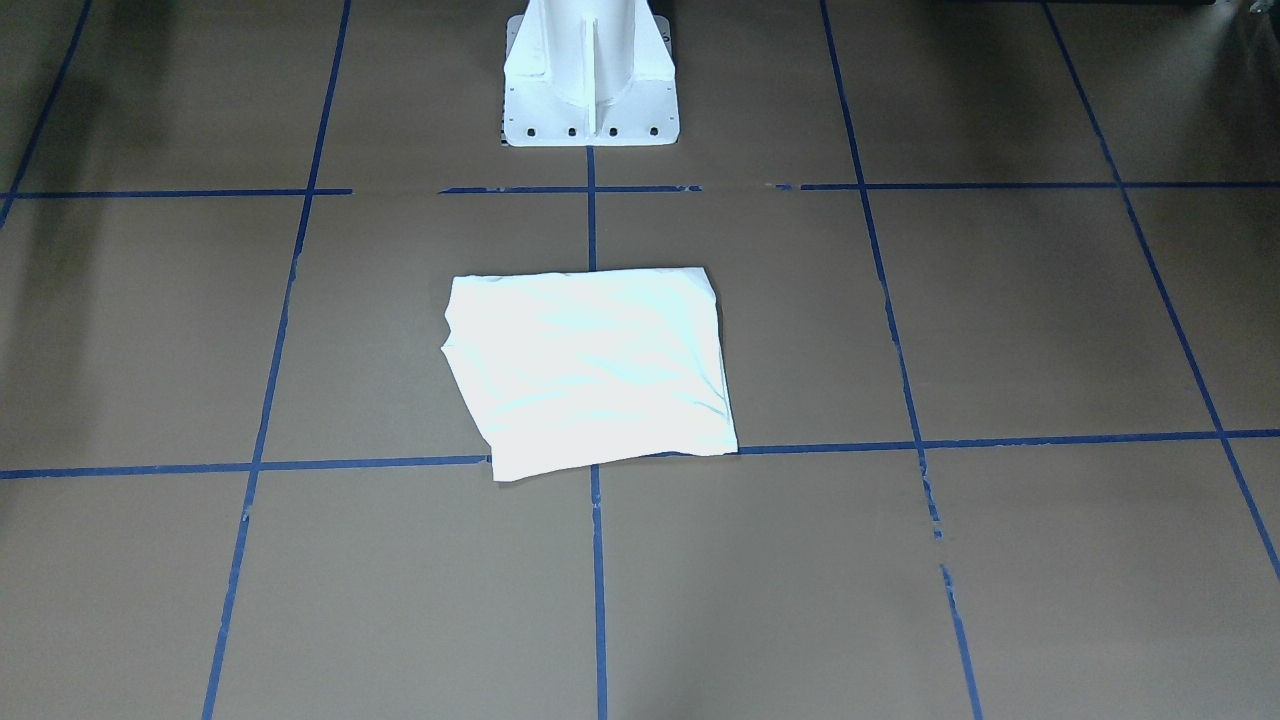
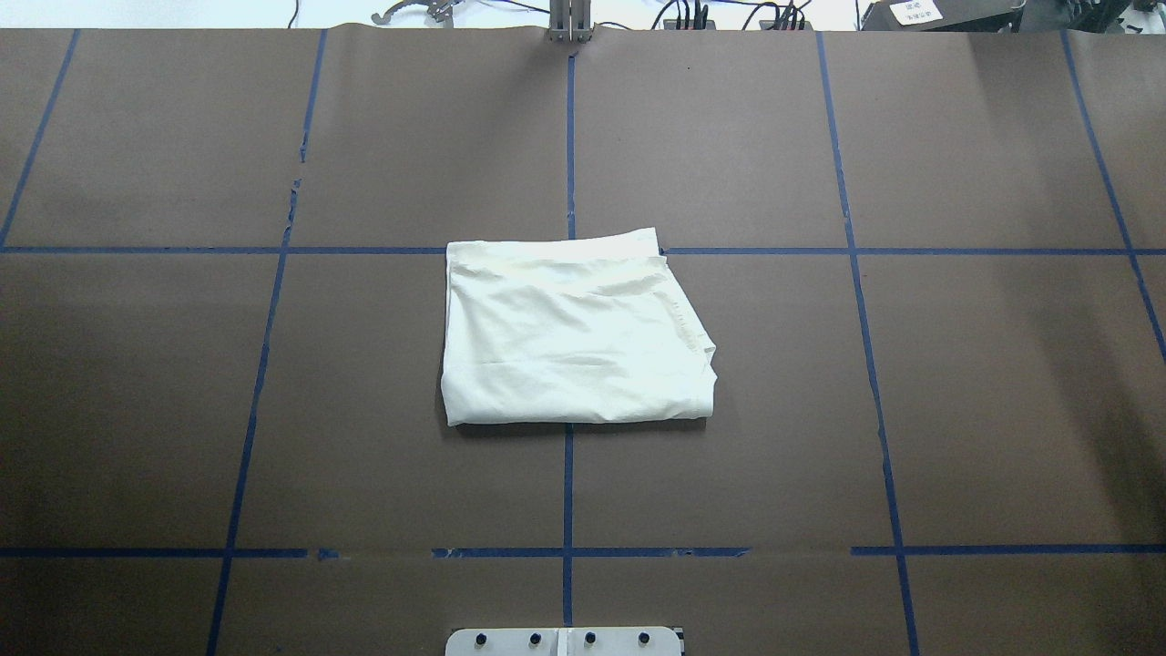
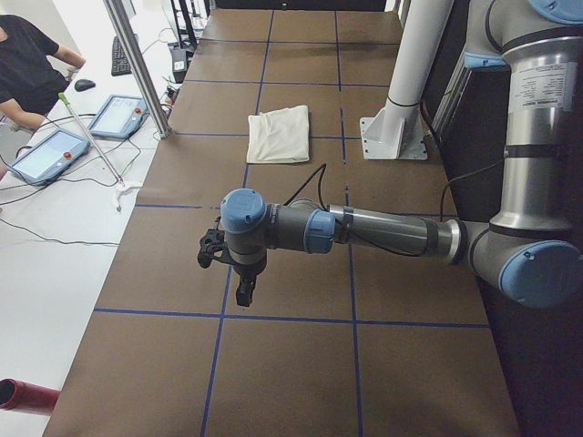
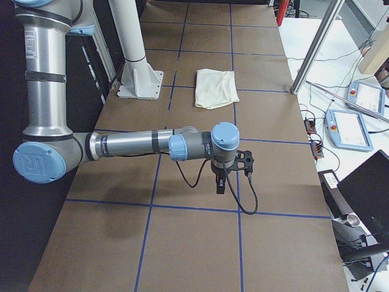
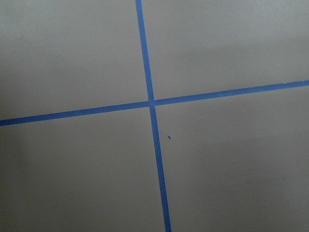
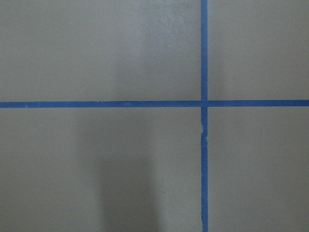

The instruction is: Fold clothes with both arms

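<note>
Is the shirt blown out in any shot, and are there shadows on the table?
Front-facing view: the shirt is washed out, bluish white. Overhead view: its creases show clearly. Right wrist view: a soft shadow darkens the table.

- A robotics lab is indicated: the left arm [image 3: 364, 232] and right arm [image 4: 134, 145], industrial jointed machines, are stationed near a white pedestal [image 1: 590, 80].
- The table [image 2: 1002, 410] is covered in brown paper and marked off by a blue tape grid [image 2: 567, 483].
- Teach pendants [image 3: 118, 116] and a keyboard [image 3: 120, 56] are laid on a white side bench [image 3: 64, 264].
</note>
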Controlling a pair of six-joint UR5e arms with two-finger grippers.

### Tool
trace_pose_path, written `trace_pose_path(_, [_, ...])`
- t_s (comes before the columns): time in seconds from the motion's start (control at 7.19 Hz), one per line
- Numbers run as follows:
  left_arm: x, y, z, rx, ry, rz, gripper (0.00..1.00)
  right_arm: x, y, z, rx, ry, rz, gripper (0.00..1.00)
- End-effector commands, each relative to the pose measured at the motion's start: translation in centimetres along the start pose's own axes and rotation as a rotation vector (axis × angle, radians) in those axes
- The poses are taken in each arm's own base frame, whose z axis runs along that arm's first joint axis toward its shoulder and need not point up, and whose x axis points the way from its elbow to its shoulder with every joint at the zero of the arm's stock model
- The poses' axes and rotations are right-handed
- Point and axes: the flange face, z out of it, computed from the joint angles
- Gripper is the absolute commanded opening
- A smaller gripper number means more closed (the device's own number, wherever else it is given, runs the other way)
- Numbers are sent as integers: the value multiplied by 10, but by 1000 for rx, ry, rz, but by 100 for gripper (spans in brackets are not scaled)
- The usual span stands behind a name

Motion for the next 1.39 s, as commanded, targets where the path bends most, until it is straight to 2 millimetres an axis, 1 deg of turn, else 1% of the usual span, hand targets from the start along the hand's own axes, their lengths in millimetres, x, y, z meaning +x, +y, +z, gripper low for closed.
trace_pose_path(0.0, [4, 0, -3, 2, 8, 0, 100, 1, 1, 1, -1, 5, 3, 100])
trace_pose_path(0.14, [3, 1, 0, -4, 29, -7, 100, -2, 2, -3, 5, 2, -5, 100])
trace_pose_path(0.28, [3, 2, 0, -5, 31, -9, 100, 2, 6, -1, 1, 18, -4, 100])
trace_pose_path(0.42, [2, 11, 2, -8, 40, -13, 100, 4, 6, 1, -3, 19, -3, 100])
trace_pose_path(0.56, [5, 11, 4, -6, 89, -15, 100, 12, 8, 8, -18, 23, 12, 100])
trace_pose_path(0.7, [13, 10, -1, 7, 124, -4, 100, 18, 9, 13, -29, 28, 23, 100])
trace_pose_path(0.83, [10, 11, 3, 0, 125, -8, 100, 19, 8, 14, -29, 26, 23, 100])
trace_pose_path(0.97, [13, 11, -1, 7, 124, -4, 100, 25, 11, 20, -41, 20, 35, 100])
trace_pose_path(1.25, [11, 11, 1, 2, 115, -4, 100, 19, 5, 16, -33, 10, 26, 100])
